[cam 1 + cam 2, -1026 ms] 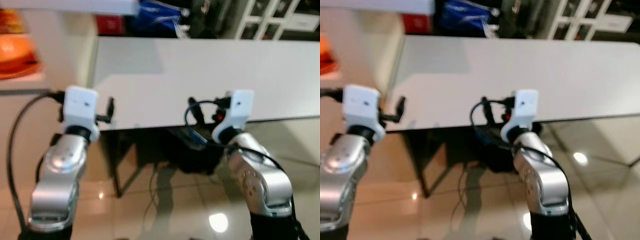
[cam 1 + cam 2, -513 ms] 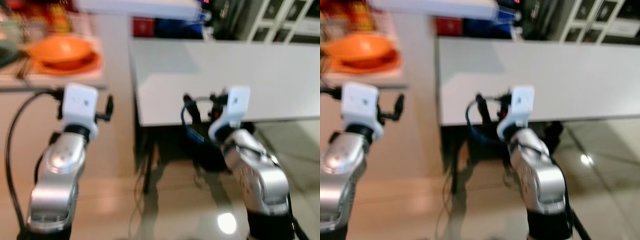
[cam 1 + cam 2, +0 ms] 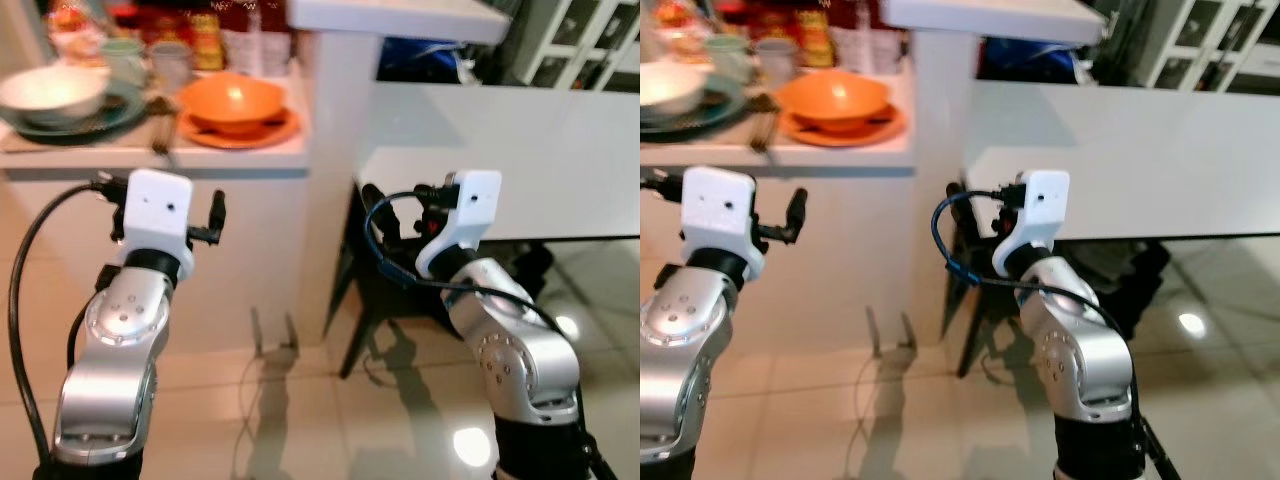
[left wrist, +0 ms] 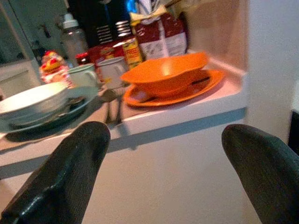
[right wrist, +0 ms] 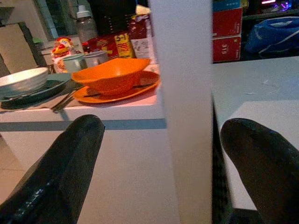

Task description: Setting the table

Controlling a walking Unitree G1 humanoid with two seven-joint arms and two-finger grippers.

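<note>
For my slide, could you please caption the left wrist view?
Open left gripper faces a counter holding an orange bowl on its plate.

Both silver arms are raised in front of the body, elbows bent, forearms angled upward and forward. Left gripper (image 4: 159, 154): fingers spread wide apart, nothing between them. Right gripper (image 5: 159, 158): fingers likewise spread wide, nothing held. A white wrist module (image 3: 158, 208) caps each forearm, with black cables looped alongside.

A white pillar (image 3: 335, 150) stood between the counter (image 3: 150, 165) and the bare white table (image 3: 520, 160). Bowls, cups and packets crowded the counter; open floor (image 3: 300, 420) lay below both raised arms.
</note>
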